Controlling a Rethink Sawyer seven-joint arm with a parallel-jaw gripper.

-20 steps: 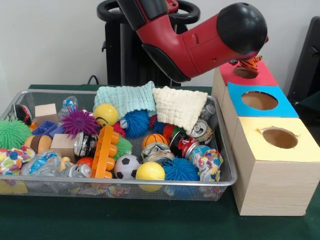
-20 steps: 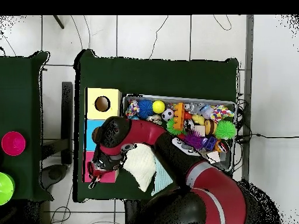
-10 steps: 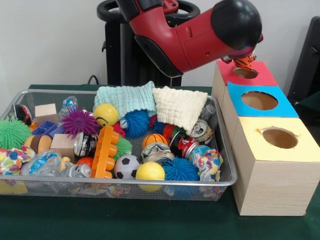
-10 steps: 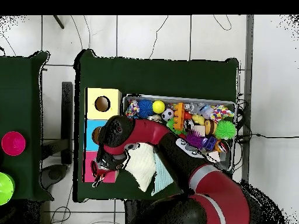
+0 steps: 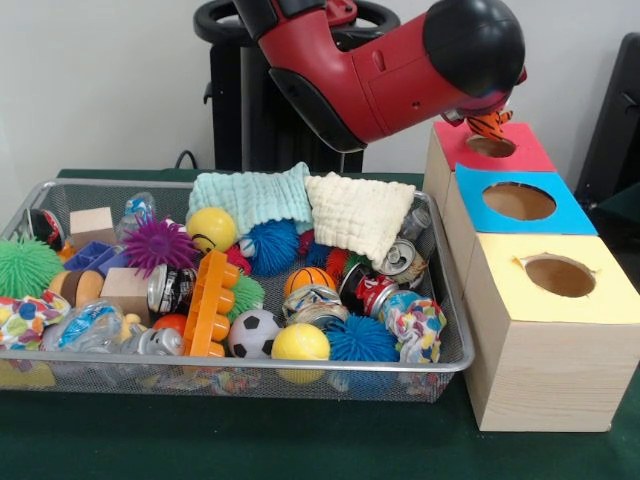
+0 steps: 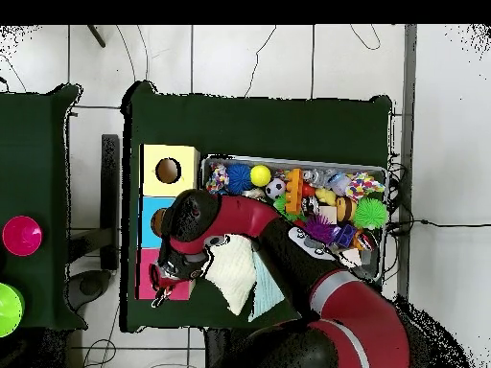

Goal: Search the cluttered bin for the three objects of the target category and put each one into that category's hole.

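Note:
My gripper (image 5: 487, 111) hangs over the red box (image 5: 524, 157), mostly hidden behind the arm's black end. It is shut on a small orange and black striped toy (image 5: 490, 124), which dangles just above the red box's round hole (image 5: 491, 146). In the overhead view the gripper (image 6: 164, 285) sits over the red box (image 6: 145, 275), with the toy (image 6: 158, 299) showing at its tip. The wire bin (image 5: 250, 364) holds balls, spiky balls, crushed cans, wooden blocks, an orange plastic brick and two cloths.
A blue box (image 5: 572, 217) and a yellow box (image 5: 612, 302), each with a round hole, stand in a row in front of the red one, right of the bin. The arm's elbow hangs above the bin's back right corner. A white cloth (image 5: 358, 214) drapes there.
The arm's end has shifted slightly left over the red box, carrying the striped toy with it. Over the last half second almost nothing has moved.

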